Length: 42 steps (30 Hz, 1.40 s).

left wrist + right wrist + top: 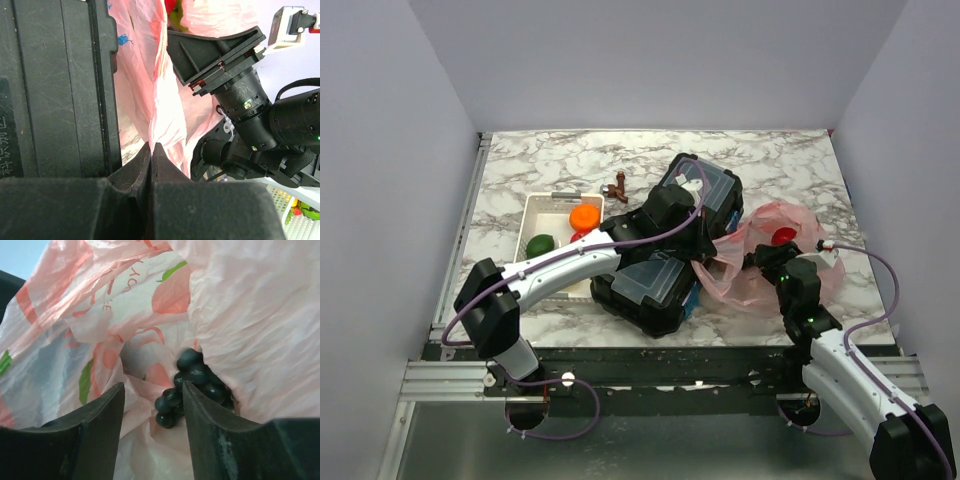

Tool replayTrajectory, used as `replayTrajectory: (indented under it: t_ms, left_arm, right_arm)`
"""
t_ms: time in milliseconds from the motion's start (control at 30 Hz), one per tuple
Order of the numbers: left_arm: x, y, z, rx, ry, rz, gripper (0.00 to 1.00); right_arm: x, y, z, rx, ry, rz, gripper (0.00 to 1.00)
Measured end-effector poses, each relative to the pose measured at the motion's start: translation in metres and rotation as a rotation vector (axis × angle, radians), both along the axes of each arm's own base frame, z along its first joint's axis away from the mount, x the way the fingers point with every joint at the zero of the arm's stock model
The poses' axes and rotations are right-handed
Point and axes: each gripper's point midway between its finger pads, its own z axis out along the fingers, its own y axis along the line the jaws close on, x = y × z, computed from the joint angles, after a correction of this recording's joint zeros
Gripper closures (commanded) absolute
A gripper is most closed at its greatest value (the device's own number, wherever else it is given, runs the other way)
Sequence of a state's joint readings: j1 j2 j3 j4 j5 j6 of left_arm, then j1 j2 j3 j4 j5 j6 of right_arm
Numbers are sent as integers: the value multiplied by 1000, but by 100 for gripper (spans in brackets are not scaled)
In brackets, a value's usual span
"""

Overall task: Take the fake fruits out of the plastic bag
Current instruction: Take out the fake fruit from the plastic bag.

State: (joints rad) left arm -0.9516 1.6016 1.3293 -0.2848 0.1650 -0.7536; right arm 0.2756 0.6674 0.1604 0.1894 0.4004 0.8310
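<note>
The pink plastic bag (pixel 790 262) lies right of the black toolbox (pixel 665 255). My left gripper (pixel 713 252) reaches across the toolbox and is shut on the bag's left edge; in the left wrist view the jaws (pixel 151 146) pinch the pink film (pixel 167 115). My right gripper (pixel 767 258) is open inside the bag's mouth. In the right wrist view the dark grape bunch (pixel 197 382) lies in the bag just beyond and between the open fingers of the right gripper (pixel 152 387). An orange (pixel 585 217), a green fruit (pixel 539 244) and a partly hidden red apple (pixel 578 236) sit in the white tray (pixel 545 205).
A small brown-red tap (pixel 616 187) lies just off the tray's back right corner. A red patch (pixel 782 236) shows through the bag; I cannot tell whether it is print or a fruit. The right arm's wrist (pixel 250 110) is close beside the left gripper.
</note>
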Motion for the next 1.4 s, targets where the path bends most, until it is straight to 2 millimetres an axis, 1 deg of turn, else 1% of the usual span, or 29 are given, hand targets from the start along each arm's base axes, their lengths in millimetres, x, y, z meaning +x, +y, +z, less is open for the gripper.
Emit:
replayTrajectory:
  t_ms: [67, 100, 133, 167, 200, 300, 333, 467, 633, 667, 733, 800, 833, 967, 1100, 1167, 1233, 1333, 1400]
  left_arm:
    - [0, -1, 0, 0, 0, -2, 100]
    - [0, -1, 0, 1, 0, -2, 100]
    - [0, -1, 0, 1, 1, -2, 100]
    - [0, -2, -1, 1, 1, -3, 100]
    - [0, -2, 0, 1, 1, -3, 100]
    - [-1, -3, -1, 1, 0, -7, 100]
    - [-1, -4, -1, 0, 0, -7, 100]
    - [-3, -10, -3, -2, -2, -17, 100]
    - [-5, -16, -7, -1, -2, -28, 100]
    - [-5, -17, -7, -1, -5, -28, 100]
    - [-5, -17, -7, 0, -7, -26, 100]
    - [-4, -18, -6, 1, -11, -25, 100]
    - [-4, -18, -6, 0, -12, -24, 100]
    - [-4, -20, -7, 2, -12, -28, 100]
    - [-4, -21, -7, 4, -15, -31, 100]
    - [-4, -22, -7, 5, -17, -32, 100]
    - [-4, -21, -8, 7, -19, -32, 100]
    - [-4, -21, -8, 11, -24, -33, 100]
    - [-3, -21, -7, 13, -29, -33, 100]
  right_arm:
    - [0, -1, 0, -5, -2, -4, 69]
    - [0, -1, 1, -7, -3, -6, 74]
    - [0, -2, 1, -8, -4, -7, 76]
    - [0, -2, 1, -11, -5, -9, 75]
    - [0, -3, 1, -15, -4, -12, 73]
    - [-1, -8, -1, -26, 12, -35, 51]
    - [-1, -10, -2, -32, 27, -48, 48]
    - [0, -15, -7, -53, 106, -82, 42]
    - [-4, -18, -28, -28, 229, -137, 38]
    - [-6, -18, -35, -17, 260, -150, 32]
    - [-9, -18, -50, 1, 318, -177, 28]
    - [-9, -19, -60, 4, 353, -198, 24]
    - [-8, -20, -63, -1, 364, -205, 21]
    - [5, -19, -63, -14, 376, -219, 14]
    - [16, -18, -67, -32, 388, -231, 15]
    - [21, -19, -70, -40, 397, -242, 18]
    - [24, -20, -72, -41, 400, -257, 24]
    - [26, -22, -73, -40, 399, -277, 26]
    - [26, -22, -73, -37, 398, -283, 31]
